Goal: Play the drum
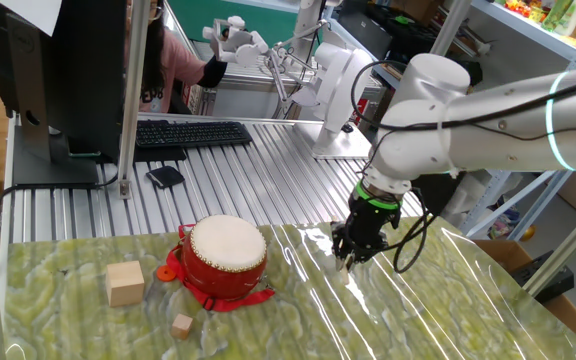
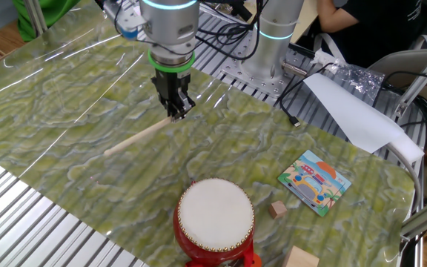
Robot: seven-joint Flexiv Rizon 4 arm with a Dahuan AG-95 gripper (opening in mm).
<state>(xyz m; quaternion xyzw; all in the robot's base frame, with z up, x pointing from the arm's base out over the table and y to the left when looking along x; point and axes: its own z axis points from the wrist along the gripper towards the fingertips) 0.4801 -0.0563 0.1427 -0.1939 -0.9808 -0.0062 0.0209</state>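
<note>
1. Drum [image 2: 216,220] sitting on the green mat [image 2: 87,96], cream head up, red ribbon underneath.
2. Gripper [image 2: 177,113] well apart from it, pointing straight down, fingers pinched narrow around one end of a thin wooden stick [image 2: 138,136].
3. Stick's other end up in the air above the mat.
4. Two wooden cubes [image 1: 125,282] near the drum, picture card [image 2: 315,182] off to the side.

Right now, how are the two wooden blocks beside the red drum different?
The bigger pale wooden cube sits left of the small round red toy drum in one fixed view; the smaller wooden cube lies in front of it. The bigger cube looks lighter, the smaller a little browner. Both are plain wood, resting on the green marbled table, and untouched.
</note>
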